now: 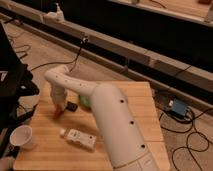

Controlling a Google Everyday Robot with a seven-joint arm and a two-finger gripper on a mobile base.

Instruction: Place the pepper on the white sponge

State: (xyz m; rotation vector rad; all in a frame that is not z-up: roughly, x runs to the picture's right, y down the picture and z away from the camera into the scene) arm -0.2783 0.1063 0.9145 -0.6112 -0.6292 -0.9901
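Wooden table [142, 107], blue box [178, 107] on floor beside; end effector [59, 103] directly above pepper [58, 113], grip state unclear.

Here's the end effector [59, 104], low over the tabletop [140, 115], which shows pale wood, matt, with faint plank lines. The arm [105, 107] behind it wears a smooth white plastic shell with a soft sheen. Right at the end effector, the pepper [58, 112] looks orange-red and smooth. Just beside it lies a matt black object [72, 106]. Nearer the camera from it are a white plastic bottle [80, 138] with a label and a matt white cup [21, 136].
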